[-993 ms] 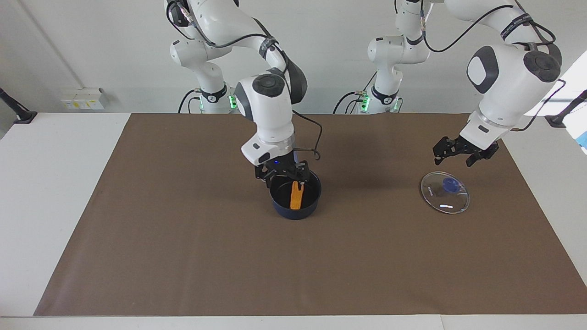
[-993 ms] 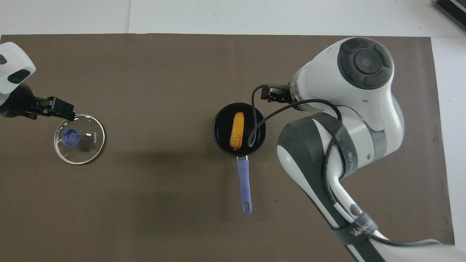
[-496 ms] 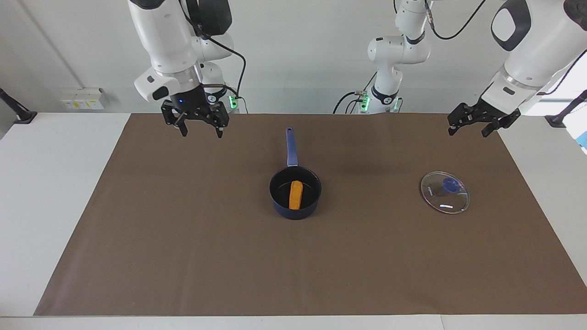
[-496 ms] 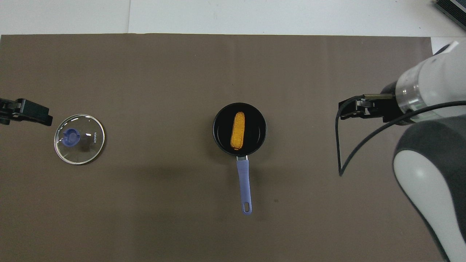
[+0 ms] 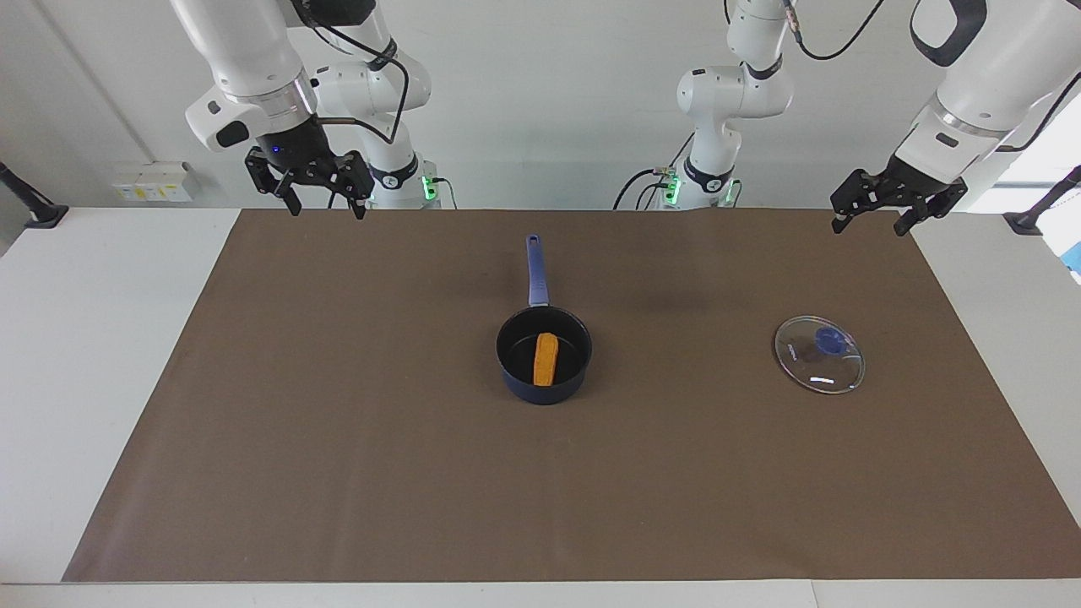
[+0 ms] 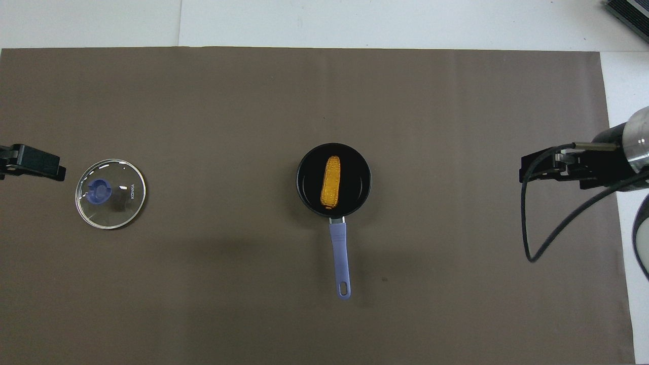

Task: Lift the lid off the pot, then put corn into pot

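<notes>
The dark blue pot [image 5: 540, 390] stands at the middle of the brown mat, its light blue handle [image 5: 535, 270] pointing toward the robots. The orange-yellow corn [image 5: 545, 358] lies flat inside the pot [image 6: 356, 182], lengthwise with the handle [image 6: 339, 253]; it shows as the corn [image 6: 331, 188] from above. The glass lid [image 5: 819, 355] with its blue knob lies flat on the mat toward the left arm's end, well apart from the pot, seen as the lid [image 6: 110, 194] from above. My left gripper [image 5: 870, 226] hangs open and empty high over the mat's edge. My right gripper [image 5: 328, 209] is also raised, open and empty.
The brown mat [image 5: 338, 473] covers most of the white table [image 5: 93, 338], with bare strips at both ends. In the overhead view the left gripper [image 6: 48, 170] and right gripper [image 6: 530, 172] reach in from the sides. A dark object [image 6: 628, 12] sits at a corner.
The right gripper has lifted away from the pot, leaving the corn inside, and swung to the right arm's end. The left gripper rose from above the lid toward its own end.
</notes>
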`<act>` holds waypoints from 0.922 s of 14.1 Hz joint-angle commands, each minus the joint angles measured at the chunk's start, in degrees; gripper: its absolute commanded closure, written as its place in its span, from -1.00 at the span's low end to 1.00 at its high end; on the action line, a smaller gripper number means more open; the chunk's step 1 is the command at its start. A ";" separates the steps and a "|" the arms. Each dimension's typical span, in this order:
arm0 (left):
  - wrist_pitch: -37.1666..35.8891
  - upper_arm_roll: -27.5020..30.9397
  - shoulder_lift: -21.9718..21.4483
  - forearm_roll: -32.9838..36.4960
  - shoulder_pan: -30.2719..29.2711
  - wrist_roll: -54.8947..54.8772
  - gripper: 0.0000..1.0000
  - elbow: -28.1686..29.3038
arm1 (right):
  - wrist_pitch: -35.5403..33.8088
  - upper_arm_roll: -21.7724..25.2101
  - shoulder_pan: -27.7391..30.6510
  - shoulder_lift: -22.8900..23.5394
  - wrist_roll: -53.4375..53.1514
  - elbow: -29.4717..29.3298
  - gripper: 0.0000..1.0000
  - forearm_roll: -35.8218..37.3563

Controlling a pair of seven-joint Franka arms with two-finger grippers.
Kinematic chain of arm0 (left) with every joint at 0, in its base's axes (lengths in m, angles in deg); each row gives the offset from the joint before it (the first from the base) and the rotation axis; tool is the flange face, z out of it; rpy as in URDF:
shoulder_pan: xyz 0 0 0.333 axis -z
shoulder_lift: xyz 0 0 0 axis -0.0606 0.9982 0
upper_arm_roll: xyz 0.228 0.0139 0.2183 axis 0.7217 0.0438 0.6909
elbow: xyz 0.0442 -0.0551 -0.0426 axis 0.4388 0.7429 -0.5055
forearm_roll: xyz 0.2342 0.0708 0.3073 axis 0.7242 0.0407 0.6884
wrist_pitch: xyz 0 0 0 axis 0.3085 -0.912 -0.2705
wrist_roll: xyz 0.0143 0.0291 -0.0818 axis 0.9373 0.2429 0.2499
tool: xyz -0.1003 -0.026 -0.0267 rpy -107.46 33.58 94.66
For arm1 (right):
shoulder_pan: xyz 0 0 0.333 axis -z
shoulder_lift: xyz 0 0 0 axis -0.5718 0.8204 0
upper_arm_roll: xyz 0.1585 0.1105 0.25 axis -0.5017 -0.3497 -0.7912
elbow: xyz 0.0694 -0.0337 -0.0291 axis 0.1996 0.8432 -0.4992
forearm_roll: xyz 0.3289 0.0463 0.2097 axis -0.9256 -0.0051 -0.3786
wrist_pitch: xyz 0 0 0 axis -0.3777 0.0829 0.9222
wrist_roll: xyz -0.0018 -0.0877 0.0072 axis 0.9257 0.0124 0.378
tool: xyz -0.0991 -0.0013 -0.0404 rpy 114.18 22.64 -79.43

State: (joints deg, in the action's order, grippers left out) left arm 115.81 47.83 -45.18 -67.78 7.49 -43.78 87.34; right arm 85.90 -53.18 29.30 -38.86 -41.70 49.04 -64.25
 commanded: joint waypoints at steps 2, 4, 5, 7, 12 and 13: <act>1.28 0.14 -2.26 -0.50 -0.06 -0.60 -1.00 2.57 | 0.51 -0.22 1.53 -0.95 1.63 1.19 -1.00 -1.42; 0.14 0.14 -2.26 -0.15 -0.06 -0.60 -1.00 1.87 | 0.43 -0.13 2.49 -0.51 1.54 -0.39 -1.00 -0.46; -0.74 0.05 -2.26 0.03 -0.06 -0.60 -1.00 1.35 | 0.42 -0.13 3.20 -0.42 1.63 -0.65 -1.00 -0.45; -3.63 -0.39 -1.39 1.78 0.56 -1.21 -1.00 -1.28 | -0.18 -0.04 3.99 -0.42 3.81 -1.79 -1.00 -0.10; -3.47 -0.48 -1.38 1.35 0.39 -1.30 -1.00 -1.82 | -0.81 1.45 4.52 -1.83 9.54 -1.63 -1.00 0.78; -3.38 -0.57 -1.47 1.26 0.38 -1.39 -1.00 -1.65 | -0.81 1.37 4.52 -1.74 9.45 -1.80 -1.00 0.70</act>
State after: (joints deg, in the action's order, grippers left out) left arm 113.13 47.15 -46.21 -67.18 7.62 -44.41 86.12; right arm 85.30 -51.41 33.15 -39.76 -33.93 46.88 -63.78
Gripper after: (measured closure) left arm 0.000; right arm 0.000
